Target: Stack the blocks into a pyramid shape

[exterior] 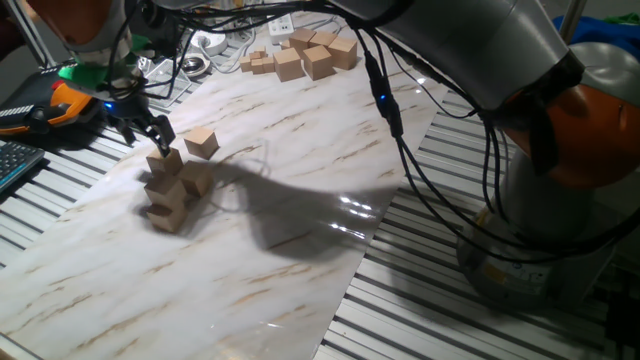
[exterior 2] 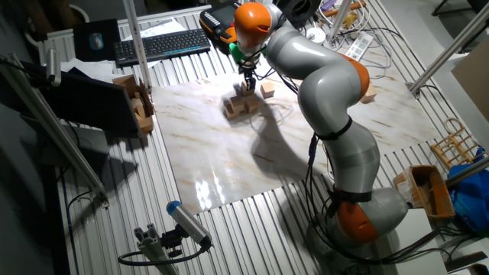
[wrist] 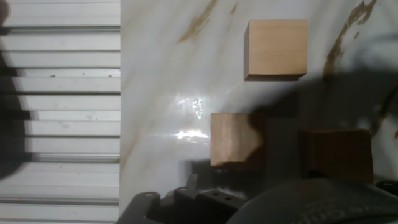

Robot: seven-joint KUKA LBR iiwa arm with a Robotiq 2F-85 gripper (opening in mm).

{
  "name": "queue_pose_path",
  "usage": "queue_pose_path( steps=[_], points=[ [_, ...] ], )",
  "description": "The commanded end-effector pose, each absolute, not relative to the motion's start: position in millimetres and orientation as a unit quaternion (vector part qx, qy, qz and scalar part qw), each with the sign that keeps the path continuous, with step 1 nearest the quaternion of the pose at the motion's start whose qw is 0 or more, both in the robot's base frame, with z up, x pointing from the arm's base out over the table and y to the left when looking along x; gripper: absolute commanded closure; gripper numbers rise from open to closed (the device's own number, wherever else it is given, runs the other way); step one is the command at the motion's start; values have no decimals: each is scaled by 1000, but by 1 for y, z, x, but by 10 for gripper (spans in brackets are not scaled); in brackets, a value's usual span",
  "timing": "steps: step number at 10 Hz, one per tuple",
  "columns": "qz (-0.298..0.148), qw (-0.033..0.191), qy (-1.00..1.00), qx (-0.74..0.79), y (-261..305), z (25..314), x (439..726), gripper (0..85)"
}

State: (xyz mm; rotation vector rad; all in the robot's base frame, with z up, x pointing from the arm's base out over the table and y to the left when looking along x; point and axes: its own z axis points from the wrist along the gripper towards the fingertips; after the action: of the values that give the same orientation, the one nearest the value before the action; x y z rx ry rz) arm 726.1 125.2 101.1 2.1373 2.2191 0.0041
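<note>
Gripper positioned atop pyramid shape; fingers open. Loose block lies just beside, table edge well apart.

The heap stood on the slab, with the gripper directly above its top cube. One loose block lay near, at the heap's 1 o'clock. More blocks clustered well apart, at 2 o'clock, by the slab's far edge.

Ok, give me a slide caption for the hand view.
Hand view over the marble board: one lit wooden cube and two shadowed cubes below it.
</note>
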Motion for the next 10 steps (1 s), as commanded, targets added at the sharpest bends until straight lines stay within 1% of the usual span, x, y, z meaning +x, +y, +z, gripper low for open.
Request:
queue_pose_path(
  steps=[1, 2, 4, 8, 10],
  points=[
    [2, 29, 721, 692, 124, 99, 726, 170],
    [3, 29, 723, 690, 122, 98, 726, 340],
    [2, 31, 720, 693, 122, 98, 726, 0],
    [6, 29, 708, 706, 121, 95, 727, 0],
    [6, 35, 711, 702, 120, 93, 726, 0]
  ],
)
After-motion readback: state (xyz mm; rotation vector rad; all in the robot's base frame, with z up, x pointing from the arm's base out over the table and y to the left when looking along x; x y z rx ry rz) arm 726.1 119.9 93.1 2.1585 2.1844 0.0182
